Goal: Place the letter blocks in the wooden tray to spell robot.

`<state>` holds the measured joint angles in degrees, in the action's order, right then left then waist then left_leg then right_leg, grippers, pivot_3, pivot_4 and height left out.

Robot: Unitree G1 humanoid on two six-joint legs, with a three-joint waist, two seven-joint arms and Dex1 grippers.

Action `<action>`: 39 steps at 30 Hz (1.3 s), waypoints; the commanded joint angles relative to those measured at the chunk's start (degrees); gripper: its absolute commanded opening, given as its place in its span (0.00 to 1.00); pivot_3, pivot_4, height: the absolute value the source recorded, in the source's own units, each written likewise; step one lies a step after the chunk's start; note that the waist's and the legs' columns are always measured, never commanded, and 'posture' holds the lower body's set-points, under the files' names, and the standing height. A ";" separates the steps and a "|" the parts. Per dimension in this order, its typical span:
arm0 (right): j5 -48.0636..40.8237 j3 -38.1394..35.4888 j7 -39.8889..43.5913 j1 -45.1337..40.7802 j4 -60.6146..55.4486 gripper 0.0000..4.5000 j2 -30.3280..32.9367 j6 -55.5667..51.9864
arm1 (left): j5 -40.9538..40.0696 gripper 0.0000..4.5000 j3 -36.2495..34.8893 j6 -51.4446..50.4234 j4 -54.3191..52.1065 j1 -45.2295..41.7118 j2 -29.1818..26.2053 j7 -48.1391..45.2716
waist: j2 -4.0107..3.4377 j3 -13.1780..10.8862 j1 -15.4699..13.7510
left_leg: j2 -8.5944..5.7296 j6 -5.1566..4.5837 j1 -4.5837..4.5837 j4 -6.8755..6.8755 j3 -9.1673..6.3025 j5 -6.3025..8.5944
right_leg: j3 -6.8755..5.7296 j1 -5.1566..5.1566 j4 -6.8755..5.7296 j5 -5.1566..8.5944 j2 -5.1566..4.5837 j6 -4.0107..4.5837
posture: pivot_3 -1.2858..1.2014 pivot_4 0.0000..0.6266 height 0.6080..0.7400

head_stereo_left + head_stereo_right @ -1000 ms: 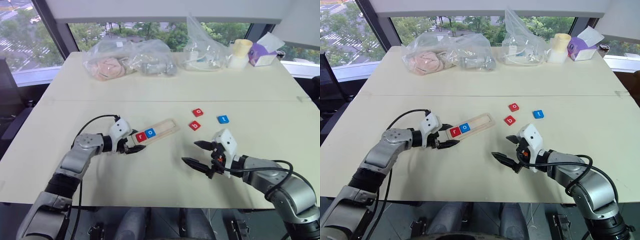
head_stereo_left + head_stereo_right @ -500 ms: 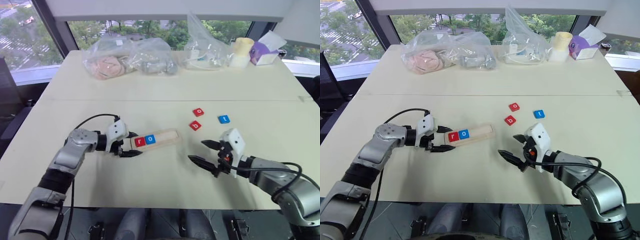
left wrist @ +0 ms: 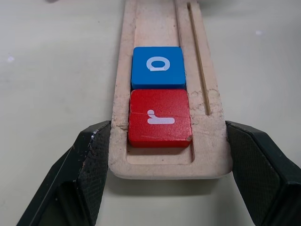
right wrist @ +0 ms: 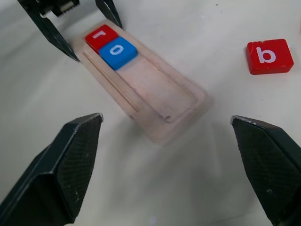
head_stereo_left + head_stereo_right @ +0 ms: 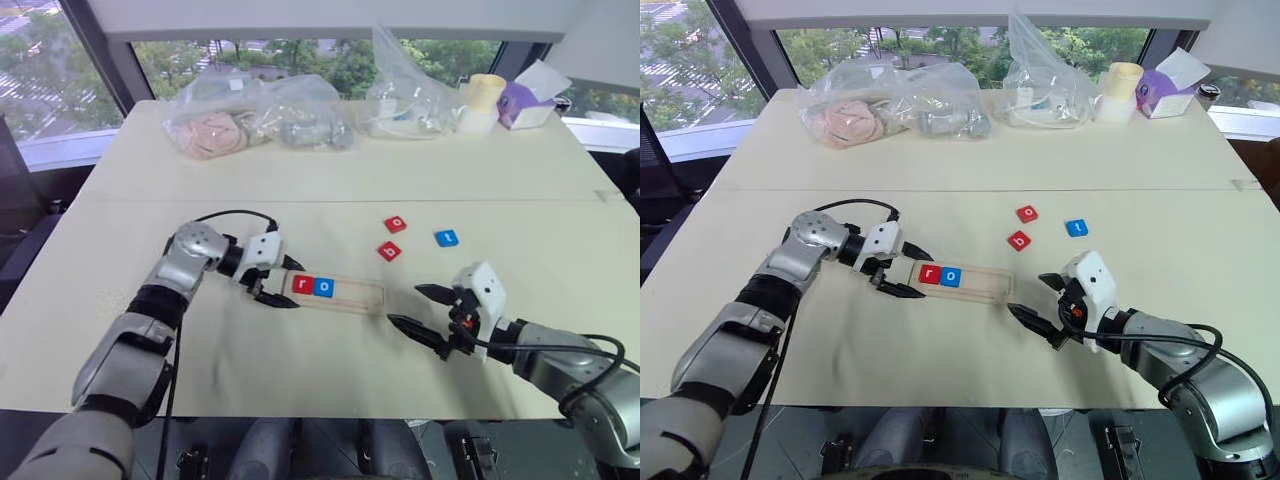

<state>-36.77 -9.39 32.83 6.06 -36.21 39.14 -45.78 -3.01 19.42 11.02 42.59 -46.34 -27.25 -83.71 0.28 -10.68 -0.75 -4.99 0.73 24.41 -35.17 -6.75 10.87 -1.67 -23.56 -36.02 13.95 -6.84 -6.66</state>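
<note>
A broad cream table (image 5: 330,180) spans the middle of the head view from edge to edge. Along its top edge lie clear plastic bags (image 5: 260,125), with a pale yellow roll (image 5: 482,103) and a purple tissue box (image 5: 528,100) in the upper right. Just below the centre of the frame lies the wooden tray (image 5: 335,293), long and narrow and set nearly level across the picture. Its left end sits between the fingers of the left gripper (image 5: 281,283), which clamp the tray's two long sides, as the left wrist view shows, each black finger (image 3: 91,162) pressed against the wood. In the lower right, the right gripper (image 5: 425,313) hovers just past the tray's right end, apart from it, its fingers spread wide and grasping nothing. Inside the tray's slot at the left end sit a red r block (image 5: 303,284) and a blue o block (image 5: 324,287), touching side by side. Right of centre, loose on the table above the tray, lie a red o block (image 5: 396,224), a red b block (image 5: 389,251) and a blue t block (image 5: 447,238).
</note>
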 commanded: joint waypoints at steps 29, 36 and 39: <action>20.46 17.78 -6.04 -35.47 37.07 1.00 -10.46 2.03 | -25.46 0.99 -26.99 -56.23 -55.10 21.58 -14.80 15.89 | 0.11 -0.16 1.47 | -0.02 0.01 0.00 0.12 -0.07 -0.01 | 0.12 -0.17 -0.18 -0.05 0.06 -0.07 | 0.52 0.24 1.00; 23.93 18.35 -7.04 -37.54 38.75 1.00 -11.40 -1.62 | -30.64 0.99 -31.43 -62.91 -69.02 30.58 -17.34 24.02 | 0.11 -0.15 1.32 | 0.00 0.07 -0.13 0.05 -0.05 -0.03 | 0.20 -0.06 -0.16 -0.01 0.07 0.12 | 0.52 0.24 1.00; 23.57 17.67 -6.90 -36.84 35.76 1.00 -11.35 -3.43 | -30.99 0.99 -30.88 -62.66 -69.68 30.85 -18.58 25.48 | 0.09 -0.14 1.25 | -0.02 0.11 -0.16 0.03 -0.09 -0.06 | 0.18 0.00 -0.16 0.04 0.10 0.24 | 0.52 0.24 1.00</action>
<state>-13.57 9.05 26.12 -31.31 1.31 27.71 -47.88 -33.22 -10.32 -51.97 -25.56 -15.35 -45.27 -59.07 0.37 -10.82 0.50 -5.01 0.84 24.24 -35.14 -6.83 10.81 -1.47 -23.56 -36.18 13.99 -6.75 -6.42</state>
